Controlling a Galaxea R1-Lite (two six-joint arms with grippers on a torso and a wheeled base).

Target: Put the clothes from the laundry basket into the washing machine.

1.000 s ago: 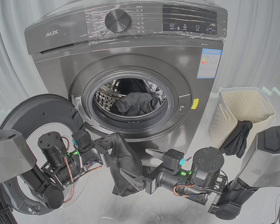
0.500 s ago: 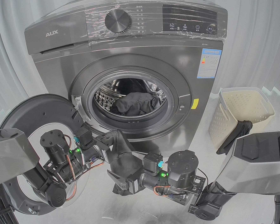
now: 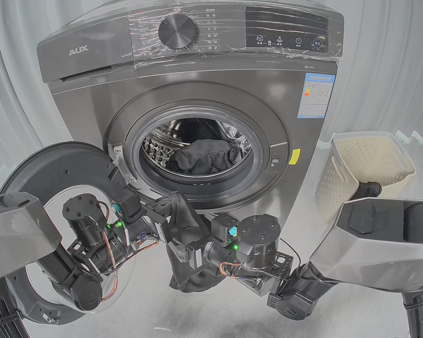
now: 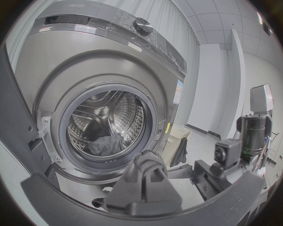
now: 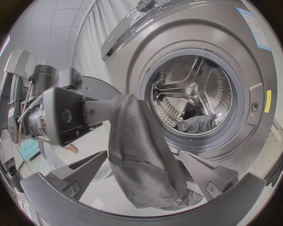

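black garment (image 3: 186,226) clamped by left gripper (image 3: 168,209), straddled by gaping right gripper (image 5: 142,153); mid-transfer, probably needing a lift into the washing machine drum (image 3: 161,149).

Washing machine (image 3: 191,82) centre, door (image 3: 53,173) open at its left, laundry basket (image 3: 364,161) at its right. Draped garment (image 4: 180,151) over basket rim. Bundled garment (image 3: 203,156) in drum. Hanging garment (image 3: 186,221) before machine, below opening, pinched in left gripper (image 4: 146,173); right gripper (image 5: 141,164) fingers (image 5: 85,164) either side of it.

We see pale pleated curtains (image 3: 9,85) at upper left and right, a glossy grey floor (image 3: 184,322) below, white ceiling tiles (image 4: 224,20) overhead.
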